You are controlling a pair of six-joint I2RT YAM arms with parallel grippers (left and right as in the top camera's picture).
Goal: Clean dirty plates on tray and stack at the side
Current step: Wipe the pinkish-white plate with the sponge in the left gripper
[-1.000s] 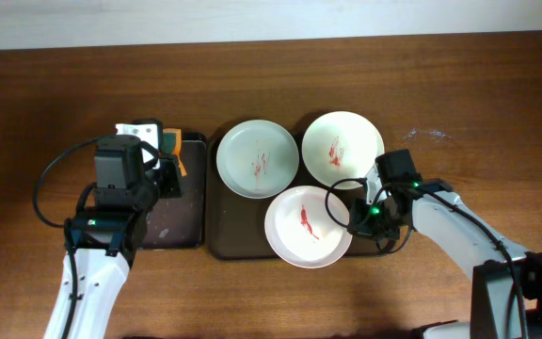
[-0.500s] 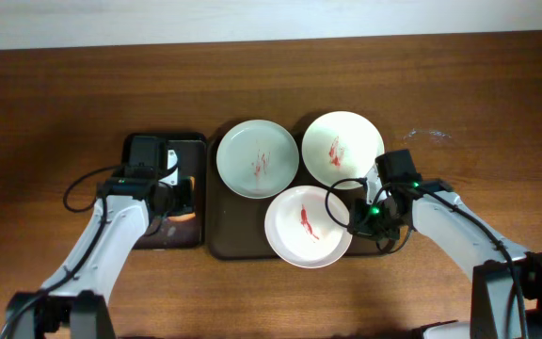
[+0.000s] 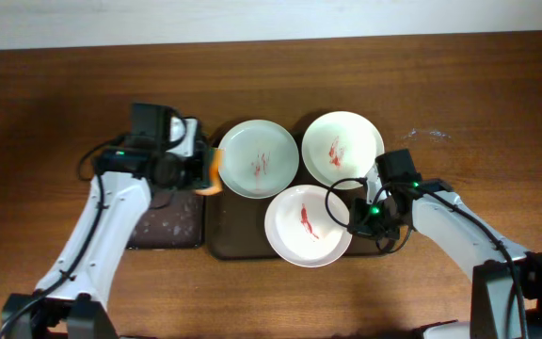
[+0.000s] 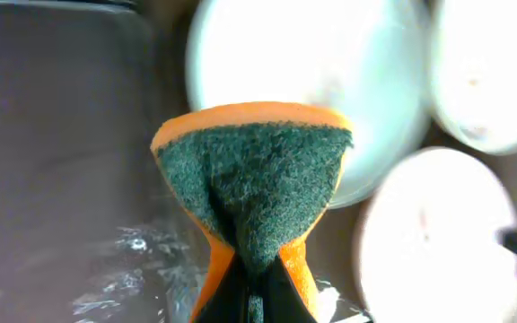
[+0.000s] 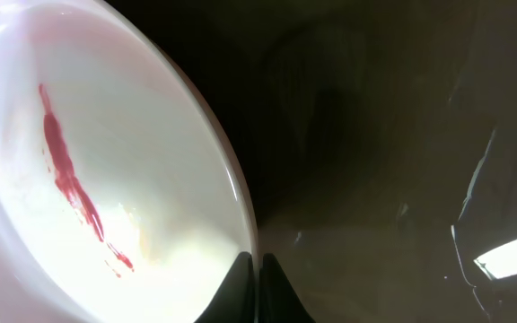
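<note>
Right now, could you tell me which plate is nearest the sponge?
The pale green plate, back left on the tray; the sponge is at its rim.

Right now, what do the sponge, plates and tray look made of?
Sponge: orange foam with a dark green fibrous scouring face, matte and fuzzy. Plates: glossy white, soft highlights on a smooth rim; ceramic or melamine, can't tell which. Tray: dark brown, smooth with a dull sheen, moulded rounded corners; probably plastic.
</note>
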